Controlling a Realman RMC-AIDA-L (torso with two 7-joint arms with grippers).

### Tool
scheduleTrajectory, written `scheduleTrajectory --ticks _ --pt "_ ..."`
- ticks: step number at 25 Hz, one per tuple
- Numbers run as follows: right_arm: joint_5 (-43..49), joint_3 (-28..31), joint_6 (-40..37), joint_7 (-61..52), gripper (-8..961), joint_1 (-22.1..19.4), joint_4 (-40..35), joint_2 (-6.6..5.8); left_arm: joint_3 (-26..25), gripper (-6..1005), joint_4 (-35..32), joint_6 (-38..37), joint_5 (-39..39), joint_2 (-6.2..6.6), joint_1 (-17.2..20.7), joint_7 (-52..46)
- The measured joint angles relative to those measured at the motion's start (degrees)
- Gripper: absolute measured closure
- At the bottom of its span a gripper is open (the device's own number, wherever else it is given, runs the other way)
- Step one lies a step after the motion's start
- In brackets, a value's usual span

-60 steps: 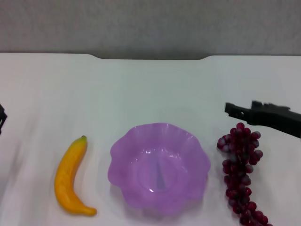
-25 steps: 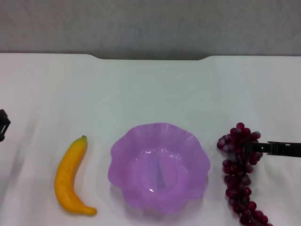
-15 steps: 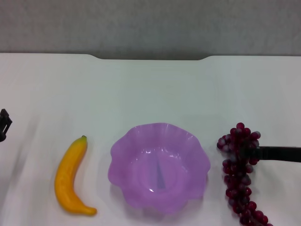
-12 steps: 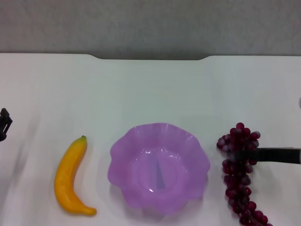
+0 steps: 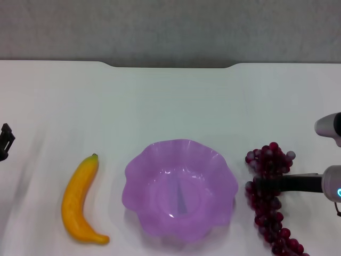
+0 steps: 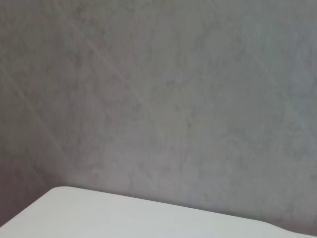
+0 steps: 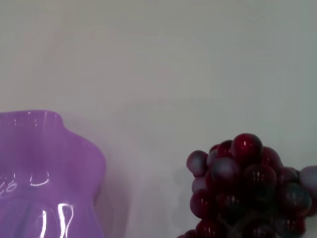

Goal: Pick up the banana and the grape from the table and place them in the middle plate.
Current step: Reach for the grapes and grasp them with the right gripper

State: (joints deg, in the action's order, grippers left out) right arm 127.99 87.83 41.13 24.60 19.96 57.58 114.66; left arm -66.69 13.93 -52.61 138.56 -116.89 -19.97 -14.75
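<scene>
The left tool (image 5: pixel 4 141) sits parked at the far left edge of the desk (image 5: pixel 170 101), only a dark sliver of it showing, well apart from everything; whether it is open or closed I cannot tell. Its wrist camera looks only at a grey wall (image 6: pixel 158 99) and a pale corner of the desk.

Next along, near the front edge on the left side, the banana (image 5: pixel 80 201) lies flat on the white surface, its dark green stem tip pointing toward the far edge and its curve bowing toward the left edge. It is just beside the middle plate (image 5: pixel 139 172) but does not touch it.

The purple scalloped plate rests near the middle of the front edge, with nothing in it.

Right of the plate, close to its rim, the grape (image 5: pixel 269 160) lies as a long bunch running toward the front edge. The right tool (image 5: pixel 261 184) reaches in from the right edge, a dark finger (image 5: pixel 287 183) lying across the bunch partway along it, in among the berries. How wide the tool stands, and whether it has pinched the bunch, I cannot tell. From the right wrist camera the upper end of the bunch shows close up, with the plate's rim beside it, a strip of desk between them.
</scene>
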Motion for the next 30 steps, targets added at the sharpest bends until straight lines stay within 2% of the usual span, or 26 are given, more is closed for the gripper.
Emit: scheduleTrajectory --ticks 12,20,25,30 --pt "-0.04 -2.87 -3.57 0.60 98 2.71 -4.07 0.13 0.00 208 -0.21 0.06 -0.07 0.00 -0.11 -0.17" --pt "-0.03 -4.37 -6.04 0.63 102 2.87 -4.48 0.13 -0.09 208 -0.20 0.06 -0.05 0.00 -0.04 -0.38" --pt "0.15 -4.52 -6.73 0.63 238 2.76 -4.53 0.13 -0.26 208 -0.21 0.06 -0.04 0.00 -0.02 -0.41" --pt "0.50 -5.58 -7.84 1.04 276 2.62 -4.62 0.07 -0.24 208 -0.24 0.06 -0.04 0.00 0.05 -0.42"
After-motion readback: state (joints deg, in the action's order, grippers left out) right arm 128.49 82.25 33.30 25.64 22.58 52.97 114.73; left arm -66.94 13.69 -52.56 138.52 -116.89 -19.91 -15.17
